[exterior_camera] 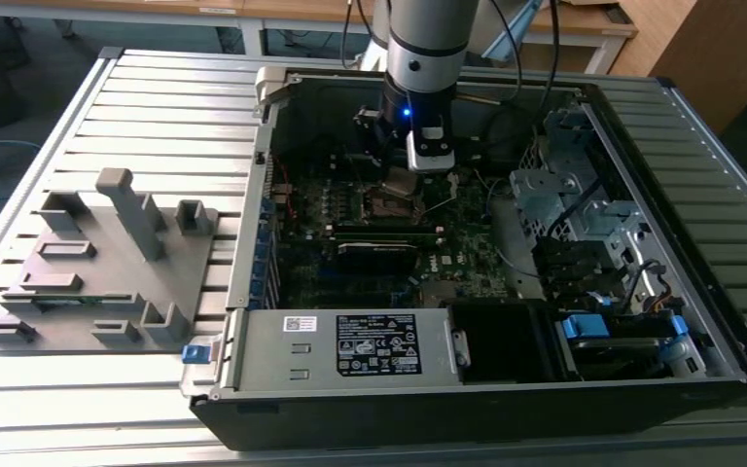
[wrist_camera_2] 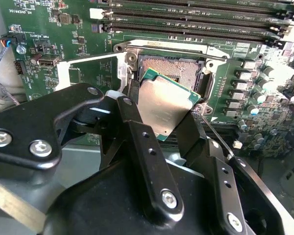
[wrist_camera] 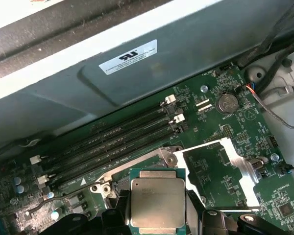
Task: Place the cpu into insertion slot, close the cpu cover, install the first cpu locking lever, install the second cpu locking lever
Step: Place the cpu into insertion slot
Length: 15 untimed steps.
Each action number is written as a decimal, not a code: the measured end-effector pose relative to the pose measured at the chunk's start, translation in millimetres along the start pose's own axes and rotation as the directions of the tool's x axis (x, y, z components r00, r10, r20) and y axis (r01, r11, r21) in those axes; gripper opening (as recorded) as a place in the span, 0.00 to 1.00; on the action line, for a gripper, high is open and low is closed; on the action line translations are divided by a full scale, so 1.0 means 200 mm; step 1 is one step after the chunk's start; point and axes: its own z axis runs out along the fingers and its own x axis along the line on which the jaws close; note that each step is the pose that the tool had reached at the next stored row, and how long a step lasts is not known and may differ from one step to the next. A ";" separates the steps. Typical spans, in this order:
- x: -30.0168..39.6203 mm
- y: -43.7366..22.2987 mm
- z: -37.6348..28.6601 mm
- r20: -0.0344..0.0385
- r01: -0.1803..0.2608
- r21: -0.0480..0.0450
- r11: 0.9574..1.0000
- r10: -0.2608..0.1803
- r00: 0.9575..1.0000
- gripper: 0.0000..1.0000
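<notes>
The gripper [wrist_camera_2: 161, 117] is clamped on the cpu [wrist_camera_2: 167, 103], with its fingers [wrist_camera_2: 133, 105] bearing on two opposite edges and the metal top left bare. The cpu hangs tilted just above the slot [wrist_camera_2: 174, 68] and is not seated. The cover [wrist_camera_2: 88, 59] stands swung open beside the slot.

The cpu looks light, thin and stiff, and its smooth edges could slip. Its underside and the slot's pin field are likely delicate, so the edges are the right place to hold it.

The second wrist view shows the tilt and the open slot beneath. The first wrist view shows the cpu [wrist_camera: 158, 203] square-on, the cover [wrist_camera: 237, 164] swung open, and the memory slots [wrist_camera: 112, 142] beyond. The exterior view shows the gripper [exterior_camera: 431, 161] down inside the case [exterior_camera: 478, 86], with a grey fixture [exterior_camera: 101, 263] on the exterior view's left.
</notes>
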 end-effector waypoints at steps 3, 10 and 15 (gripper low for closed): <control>0.000 0.000 0.000 0.000 0.000 0.000 1.000 0.000 1.000 0.54; 0.000 0.000 0.001 0.005 -0.069 -0.001 0.998 0.069 0.998 0.54; 0.000 0.000 0.002 0.009 -0.116 -0.002 0.993 0.116 0.993 0.54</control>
